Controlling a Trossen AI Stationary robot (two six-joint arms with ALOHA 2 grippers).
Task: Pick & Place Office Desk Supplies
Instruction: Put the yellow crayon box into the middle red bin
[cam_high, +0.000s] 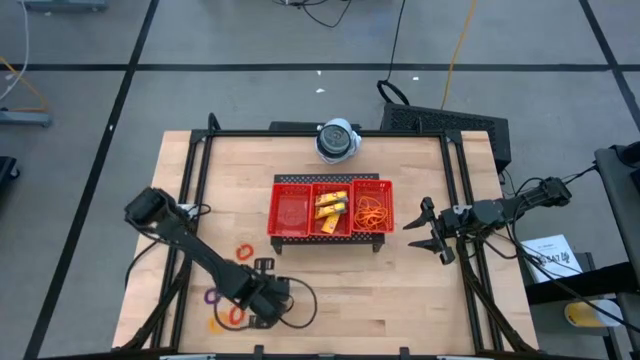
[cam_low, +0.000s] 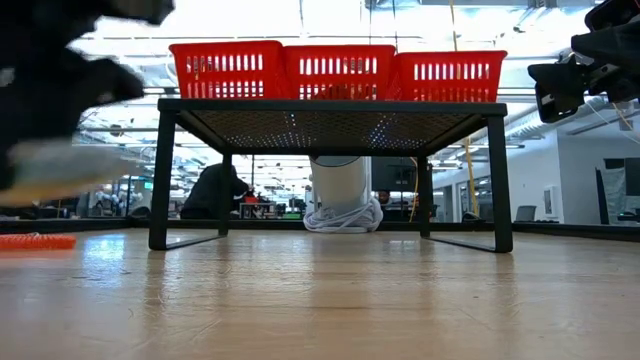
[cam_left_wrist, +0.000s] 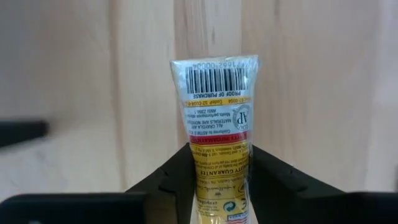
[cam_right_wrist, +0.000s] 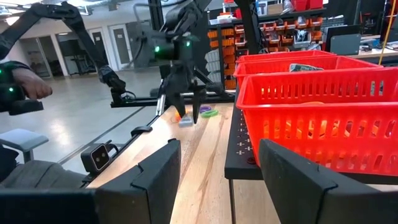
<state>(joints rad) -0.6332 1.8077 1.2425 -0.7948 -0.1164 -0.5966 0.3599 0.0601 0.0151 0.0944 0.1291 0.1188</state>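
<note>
Fingers of the left gripper (cam_left_wrist: 217, 180) pinch a yellow labelled packet (cam_left_wrist: 216, 124) at the table's seven o'clock; it should lift straight, then carry toward the red tray (cam_high: 331, 210). Right gripper (cam_high: 428, 228) waits open at three o'clock.

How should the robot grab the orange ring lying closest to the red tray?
Probably from straight above. The orange ring lies flat on the table, so one finger goes inside the hole and one outside, pinching the thin rim. The left gripper is nearer, but it is shut on a yellow packet.
</note>
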